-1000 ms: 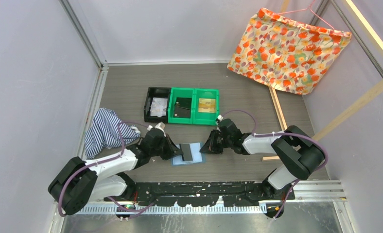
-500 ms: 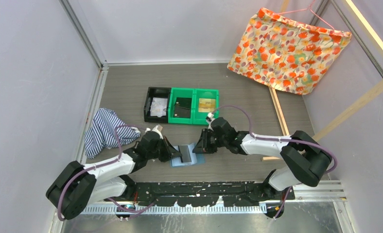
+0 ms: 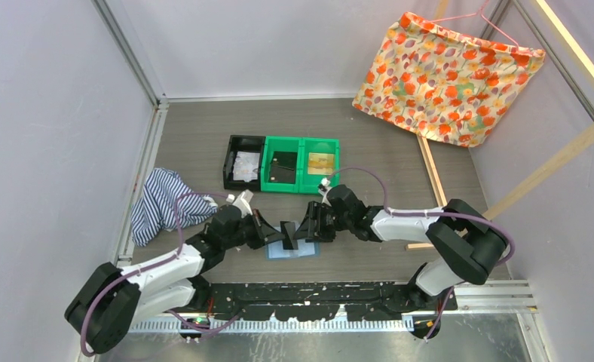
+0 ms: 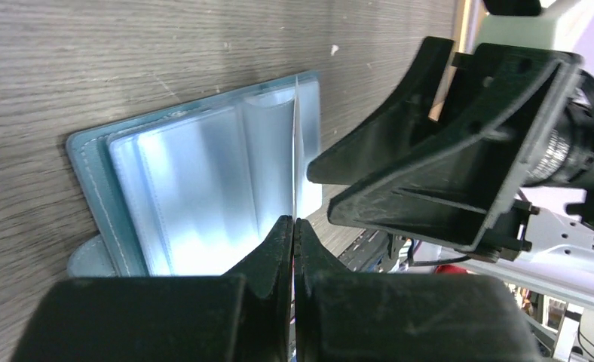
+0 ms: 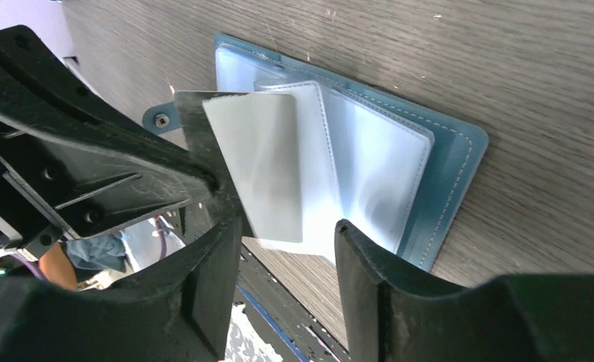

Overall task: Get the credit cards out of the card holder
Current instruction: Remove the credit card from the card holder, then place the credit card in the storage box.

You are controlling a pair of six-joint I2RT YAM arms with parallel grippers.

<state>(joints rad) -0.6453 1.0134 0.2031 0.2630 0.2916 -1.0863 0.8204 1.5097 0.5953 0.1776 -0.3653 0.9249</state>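
The teal-blue card holder (image 3: pixel 300 252) lies open on the table between my arms, with its pale inside and clear sleeves up (image 4: pixel 196 196) (image 5: pixel 452 158). My left gripper (image 3: pixel 277 230) (image 4: pixel 294 220) is shut on a thin dark card (image 5: pixel 192 121) that stands on edge over the holder (image 3: pixel 288 232). A whitish sleeve leaf (image 5: pixel 260 170) lies against the card. I cannot tell how far the card is out of the sleeve. My right gripper (image 3: pixel 307 228) (image 5: pixel 286 226) is open, close beside the leaf and not touching it. No whitish card shows.
A black bin (image 3: pixel 243 162) and a green two-part bin (image 3: pixel 300 181) stand behind the holder; the green one holds a dark item and a yellowish one. A striped cloth (image 3: pixel 162 204) lies at the left. A floral cloth (image 3: pixel 448 75) hangs at the back right by wooden slats (image 3: pixel 430 170).
My left gripper has lifted the dark card a little higher. My right gripper has moved left, close to it.
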